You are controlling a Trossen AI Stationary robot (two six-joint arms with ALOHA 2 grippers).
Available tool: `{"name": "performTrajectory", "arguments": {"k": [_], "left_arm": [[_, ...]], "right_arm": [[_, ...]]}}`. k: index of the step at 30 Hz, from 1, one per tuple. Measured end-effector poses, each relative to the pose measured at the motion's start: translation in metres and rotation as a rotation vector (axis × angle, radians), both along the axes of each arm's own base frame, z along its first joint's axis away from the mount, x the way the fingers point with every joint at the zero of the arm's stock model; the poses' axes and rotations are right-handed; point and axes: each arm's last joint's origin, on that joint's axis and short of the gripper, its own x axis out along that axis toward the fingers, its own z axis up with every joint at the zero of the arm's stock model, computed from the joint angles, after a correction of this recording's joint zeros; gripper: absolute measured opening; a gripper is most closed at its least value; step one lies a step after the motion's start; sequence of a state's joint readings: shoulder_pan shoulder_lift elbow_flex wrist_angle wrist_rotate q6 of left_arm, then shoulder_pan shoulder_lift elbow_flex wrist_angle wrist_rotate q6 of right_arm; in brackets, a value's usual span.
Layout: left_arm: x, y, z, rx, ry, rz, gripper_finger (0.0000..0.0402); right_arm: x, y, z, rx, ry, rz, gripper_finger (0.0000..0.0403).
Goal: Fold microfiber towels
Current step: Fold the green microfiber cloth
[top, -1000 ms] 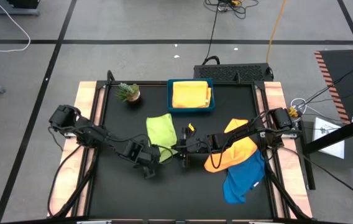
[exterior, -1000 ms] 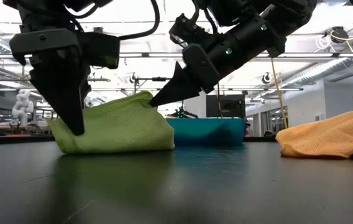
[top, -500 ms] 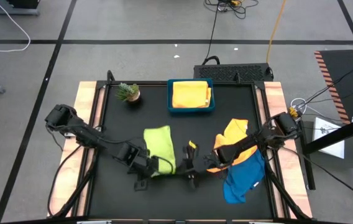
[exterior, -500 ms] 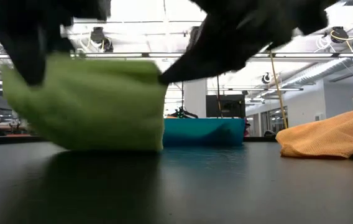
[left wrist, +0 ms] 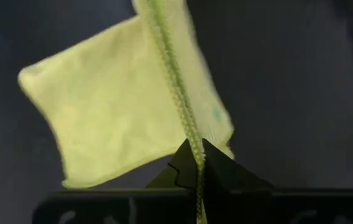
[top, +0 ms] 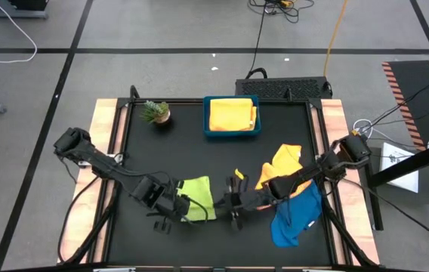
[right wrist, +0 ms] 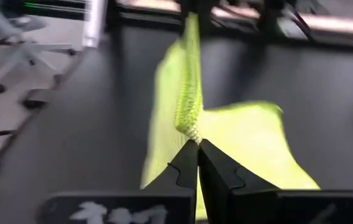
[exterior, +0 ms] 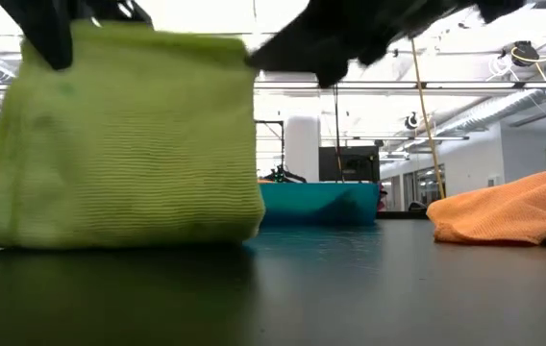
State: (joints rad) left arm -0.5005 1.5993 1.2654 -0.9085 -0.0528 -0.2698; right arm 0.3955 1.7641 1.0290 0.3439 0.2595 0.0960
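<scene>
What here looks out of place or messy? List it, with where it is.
Nothing is spilled or damaged. The untidy spot is the orange towel and blue towel, crumpled and overlapping under the right arm. The lime green towel hangs between the left gripper and right gripper. A yellow towel lies in the blue tray.

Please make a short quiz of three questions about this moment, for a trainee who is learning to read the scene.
1. True or false: both grippers are shut on the lime green towel.
2. What lies inside the blue tray? A) a blue towel B) a folded yellow towel C) nothing
3. Fill in: the orange towel lies partly over the ____ towel.

Key
1. True: the left gripper and the right gripper each pinch an edge, and the low view shows the towel hanging between them.
2. B
3. blue
</scene>
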Motion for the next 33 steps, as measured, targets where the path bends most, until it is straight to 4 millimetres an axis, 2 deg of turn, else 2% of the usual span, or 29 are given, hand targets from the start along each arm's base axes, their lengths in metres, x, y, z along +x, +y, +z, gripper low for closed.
{"name": "performTrajectory", "arguments": {"k": [4,8,13,18,25,33], "left_arm": [[0.001,0.020,-0.017,0.046,0.054,0.017,0.0013],[0.000,0.044,-0.041,0.082,0.111,0.047,0.0005],[-0.002,0.076,-0.068,0.089,0.145,0.096,0.0018],[-0.003,0.098,-0.085,0.082,0.142,0.135,0.0015],[-0.005,0.113,-0.089,0.076,0.172,0.179,0.0004],[-0.009,0.107,-0.072,0.071,0.221,0.231,0.0013]], "right_arm": [[0.006,-0.024,-0.010,0.042,0.064,-0.103,0.0000],[0.013,-0.045,-0.024,0.057,0.102,-0.174,0.0000],[0.022,-0.064,-0.043,0.069,0.140,-0.204,0.0000],[0.027,-0.080,-0.060,0.089,0.173,-0.249,0.0000],[0.034,-0.097,-0.071,0.115,0.157,-0.262,0.0000],[0.037,-0.100,-0.063,0.100,0.094,-0.236,0.0000]]}}
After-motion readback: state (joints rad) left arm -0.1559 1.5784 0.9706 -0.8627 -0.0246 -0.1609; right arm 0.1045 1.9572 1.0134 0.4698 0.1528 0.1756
